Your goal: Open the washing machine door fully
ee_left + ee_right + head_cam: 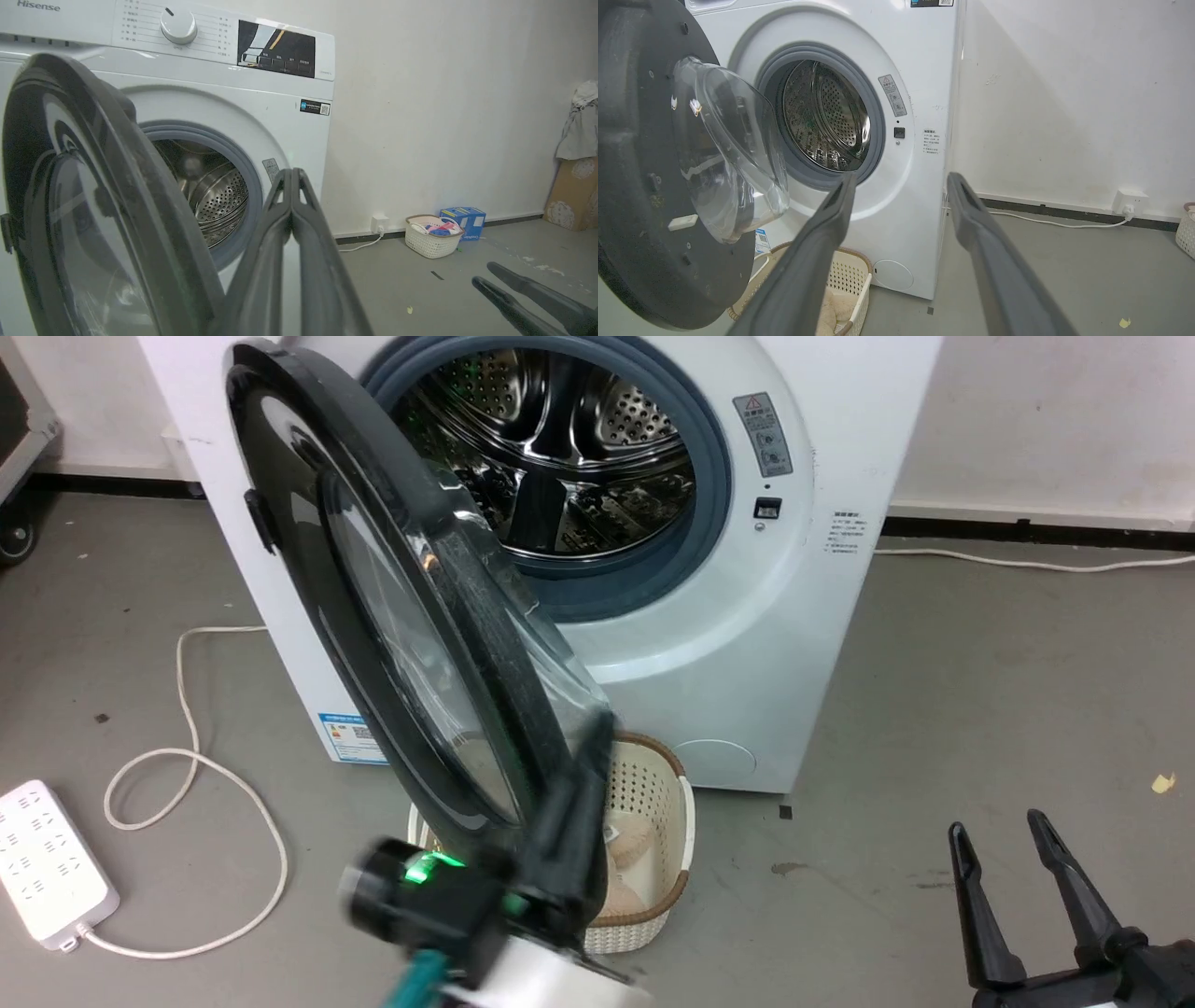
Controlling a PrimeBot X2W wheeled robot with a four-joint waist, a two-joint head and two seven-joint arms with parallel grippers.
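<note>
The white boxy front-loading washing machine [747, 644] fills the upper centre of the head view. Its large round door [373, 616], a glossy black rim around a bulging clear glass bowl, is hinged at the frame-left side. It stands partly open and runs diagonally from the upper left to the lower centre. Behind it, the perforated steel drum [560, 448] is exposed inside its grey rubber gasket. The left gripper [600, 728] rises at the lower centre with its two dark fingers pressed together and holding nothing. The tips lie just beside the door's lower free edge, on the drum side; contact cannot be determined. The right gripper [997, 826] sits at the lower right, well apart from the machine, with its fingers spread wide and empty. A cream perforated basket [653, 803] stands on the grey floor [934, 709] in front of the machine, partly hidden by the door and the left gripper. A white power strip [47, 863] lies at the lower left. The left wrist view adds the control panel along the top, with a round white dial [178, 25] and a black display [275, 46]. It also shows a second white basket of clothes [432, 235] and a blue box [465, 221] by the wall at right centre. The right wrist view presents the door's matte black inner face at the left, with the glass bowl projecting toward the drum, and a white wall socket [1127, 200] at the right.
</note>
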